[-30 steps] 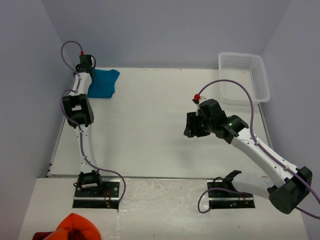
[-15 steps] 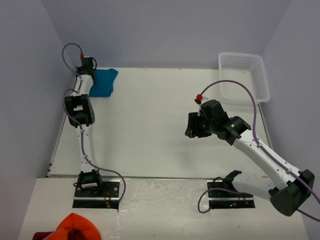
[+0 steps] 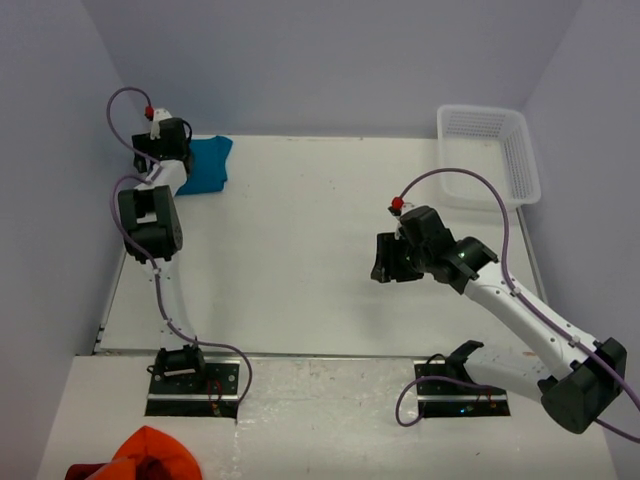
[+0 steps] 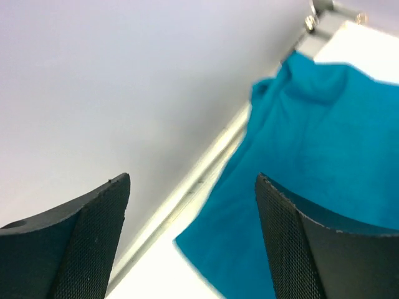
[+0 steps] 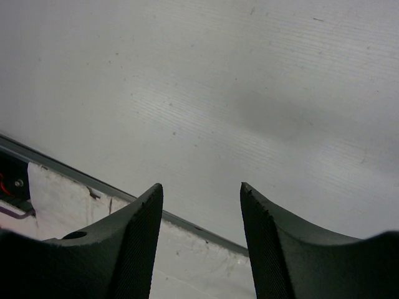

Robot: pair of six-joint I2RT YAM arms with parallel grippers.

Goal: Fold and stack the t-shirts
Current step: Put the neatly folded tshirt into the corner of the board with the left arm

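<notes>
A folded teal-blue t-shirt (image 3: 207, 164) lies at the table's far left corner, against the left wall; the left wrist view shows the t-shirt (image 4: 305, 156) beyond its fingers. My left gripper (image 3: 168, 140) hovers just left of it, open, with nothing between its jaws (image 4: 193, 180). Over the middle right of the table my right gripper (image 3: 382, 258) hangs open and holds nothing (image 5: 201, 187). The right wrist view shows bare white table (image 5: 249, 81) and the near edge rail.
A white plastic basket (image 3: 490, 152) stands at the far right corner. An orange-red bunched cloth (image 3: 150, 455) lies off the table at the bottom left. Walls close in the left, back and right sides.
My left gripper has opened, let go of the t-shirt and lifted back toward the far left corner. The t-shirt slid a little left. The right arm shifted slightly toward me.
</notes>
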